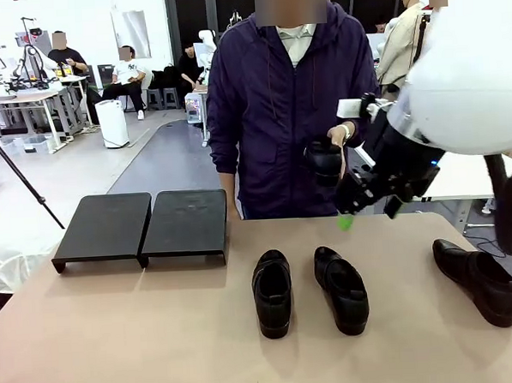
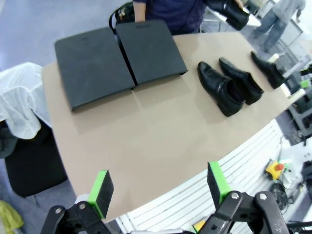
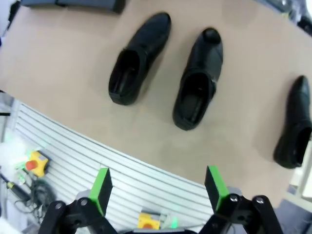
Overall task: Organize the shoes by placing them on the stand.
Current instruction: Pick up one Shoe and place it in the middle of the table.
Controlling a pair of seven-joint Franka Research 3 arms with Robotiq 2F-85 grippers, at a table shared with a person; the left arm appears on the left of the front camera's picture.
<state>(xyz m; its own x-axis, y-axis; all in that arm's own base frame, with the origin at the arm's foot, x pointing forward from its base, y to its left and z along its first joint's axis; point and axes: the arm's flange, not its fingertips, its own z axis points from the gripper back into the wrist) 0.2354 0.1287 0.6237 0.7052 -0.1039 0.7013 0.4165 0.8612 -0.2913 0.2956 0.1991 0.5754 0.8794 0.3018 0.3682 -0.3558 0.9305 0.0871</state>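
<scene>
Three black shoes lie on the tan table: one in the middle (image 1: 272, 292), one just right of it (image 1: 341, 288), one at the far right (image 1: 478, 280). A person behind the table holds a fourth shoe (image 1: 325, 162) in one hand at chest height. The stand (image 1: 142, 225), two flat black panels side by side, sits at the back left with nothing on it. My right gripper (image 1: 347, 217) hovers above the table's far edge, just below the held shoe. In its wrist view it is open (image 3: 158, 187) over the middle shoes (image 3: 139, 58) (image 3: 199, 78). My left gripper (image 2: 158, 187) is open, high off the table's near-left side.
The table's bare front half (image 1: 160, 334) lies between the stand and the near edge. A white cloth (image 2: 19, 105) lies over a black chair beside the table's left side. An emergency stop button (image 3: 35, 163) sits on the white slatted platform beyond the near edge.
</scene>
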